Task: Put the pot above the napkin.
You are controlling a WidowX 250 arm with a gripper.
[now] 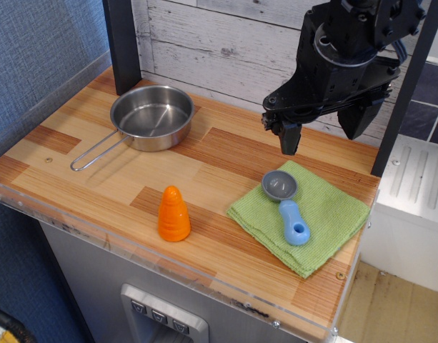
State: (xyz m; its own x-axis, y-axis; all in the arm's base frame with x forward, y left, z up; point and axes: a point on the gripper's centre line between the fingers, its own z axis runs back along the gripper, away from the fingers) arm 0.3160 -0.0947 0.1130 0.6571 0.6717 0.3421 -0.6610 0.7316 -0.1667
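The pot (152,116), a shiny shallow steel pan, sits at the back left of the wooden table. Its thin wire loop handle (96,151) points toward the front left. The napkin (304,216), a light-green woven cloth, lies at the front right. A grey-and-blue plastic scoop (287,205) lies on top of the napkin. My black gripper (324,131) hangs open and empty in the air above the napkin's back edge, far to the right of the pot.
An orange cone (173,214) stands near the table's front edge between pot and napkin. A dark post (123,43) rises behind the pot, another (406,93) at the right. A white plank wall (219,36) backs the table (226,153).
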